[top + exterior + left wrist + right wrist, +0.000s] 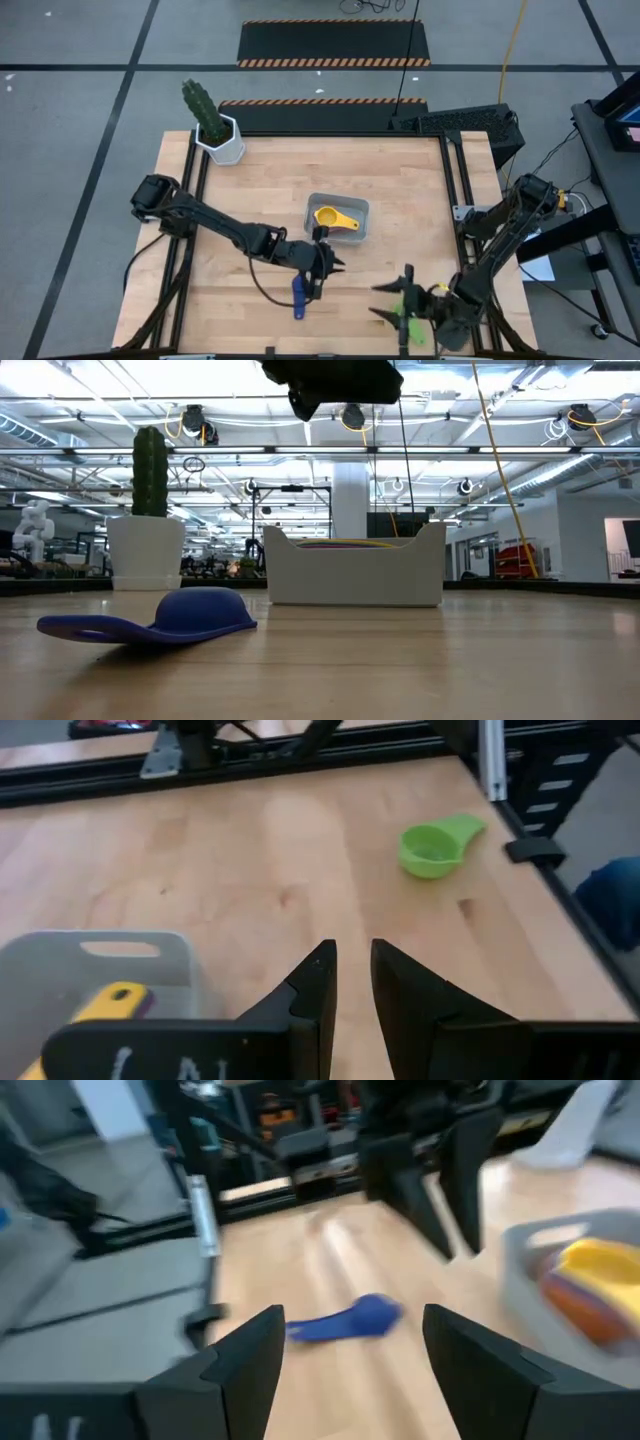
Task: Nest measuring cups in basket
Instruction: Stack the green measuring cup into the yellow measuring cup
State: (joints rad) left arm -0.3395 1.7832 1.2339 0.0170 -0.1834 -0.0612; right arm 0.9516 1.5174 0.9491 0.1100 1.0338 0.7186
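**Two cups still lying outside the basket**

I am looking down at the desk (250,200) and I am seeing the basket (338,205) sitting near its middle. A yellow cup (333,218) is lying on top inside it, with its handle pointing to the right arm's side; under it I am noticing orange and dark rims, but I cannot tell how many cups are stacked there.

My left gripper (328,262) is hanging just in front of the basket, above the wood. Its fingers (312,982) are standing close together with only a narrow gap, and they are holding nothing.

The blue cup (298,292) is lying bowl-down on the desk, just beside the left gripper and toward the front edge. In the low view it is lying in front of the basket, well apart from it.

My right gripper (392,300) is moving near the front right corner. Its fingers (240,1365) are standing wide apart and empty. The green cup (412,326) is lying close under this arm; in the left wrist view it is resting bowl-up near the desk's edge rail.

A cactus in a white pot (222,140) is standing at the far left corner.
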